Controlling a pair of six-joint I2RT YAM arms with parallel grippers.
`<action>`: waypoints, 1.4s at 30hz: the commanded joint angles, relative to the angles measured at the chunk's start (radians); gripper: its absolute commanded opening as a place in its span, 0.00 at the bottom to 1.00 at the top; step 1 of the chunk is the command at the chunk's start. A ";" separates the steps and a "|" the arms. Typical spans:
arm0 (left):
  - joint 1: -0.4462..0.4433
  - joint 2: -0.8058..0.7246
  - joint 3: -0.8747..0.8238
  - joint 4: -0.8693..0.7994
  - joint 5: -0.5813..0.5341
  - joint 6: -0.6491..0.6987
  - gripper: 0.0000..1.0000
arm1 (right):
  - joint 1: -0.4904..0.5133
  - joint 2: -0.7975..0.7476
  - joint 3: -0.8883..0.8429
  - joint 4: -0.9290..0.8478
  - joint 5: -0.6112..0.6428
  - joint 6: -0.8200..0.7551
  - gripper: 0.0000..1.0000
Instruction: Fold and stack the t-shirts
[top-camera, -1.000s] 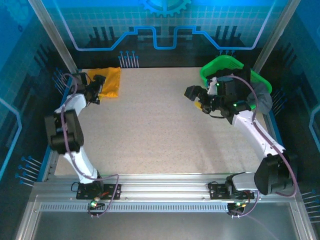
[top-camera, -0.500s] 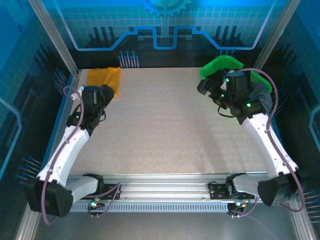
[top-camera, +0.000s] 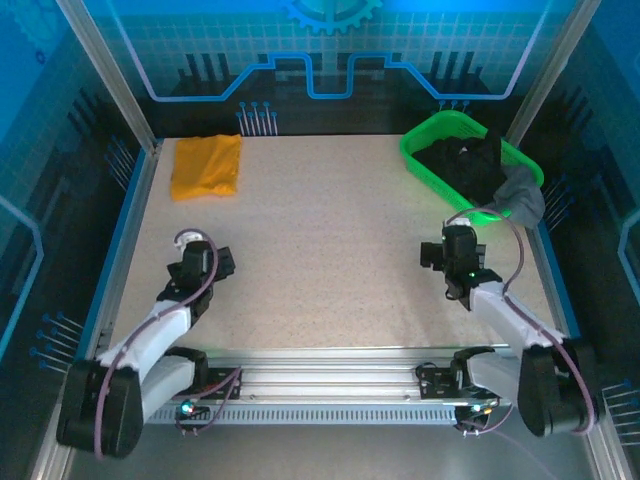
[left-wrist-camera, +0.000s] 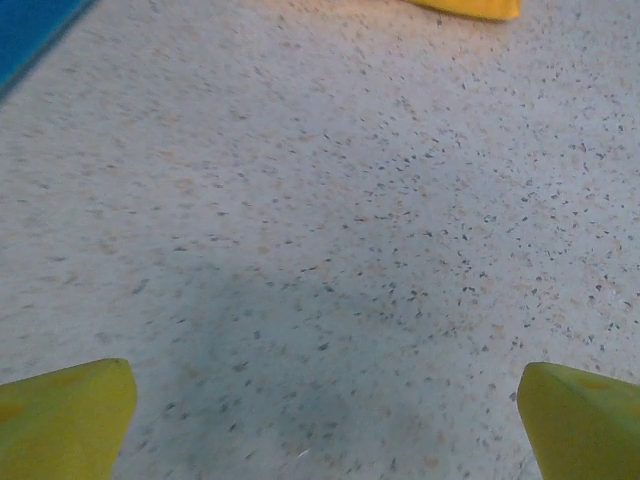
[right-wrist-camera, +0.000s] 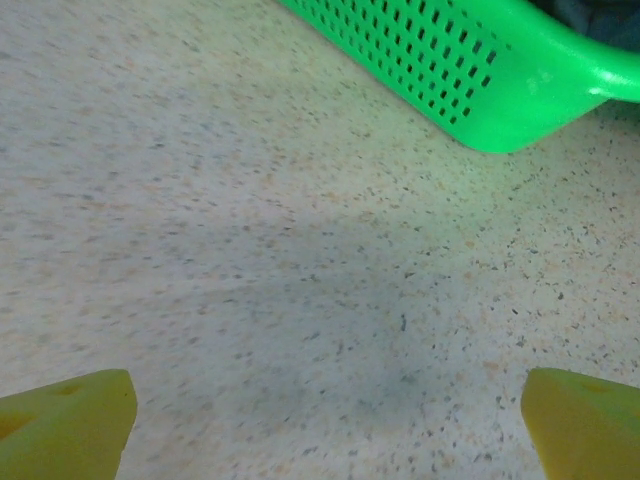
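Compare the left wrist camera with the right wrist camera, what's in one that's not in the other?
Left wrist: a sliver of the orange-yellow t-shirt at the top edge, and a blue border at top left. Right wrist: the green basket, its slotted wall at the top. Shared: the speckled table, and yellow fingertips set wide apart, so the left end effector and right end effector are open and empty.

A speckled table (top-camera: 320, 250) with a blue rim (top-camera: 119, 255) stands inside a metal frame (top-camera: 104, 68). The back wall (top-camera: 200, 45) glows blue with a grid and line pattern, perhaps a printed panel. A slotted rail (top-camera: 330, 375) spans the near edge.
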 joint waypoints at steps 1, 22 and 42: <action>0.061 0.120 0.031 0.258 0.105 0.045 0.99 | -0.041 0.091 0.006 0.208 -0.047 -0.063 1.00; 0.145 0.540 -0.164 1.271 0.295 0.167 0.99 | -0.080 0.350 -0.079 0.815 -0.268 -0.137 1.00; 0.086 0.498 0.015 0.878 0.256 0.233 0.99 | -0.057 0.356 -0.069 0.804 -0.238 -0.157 1.00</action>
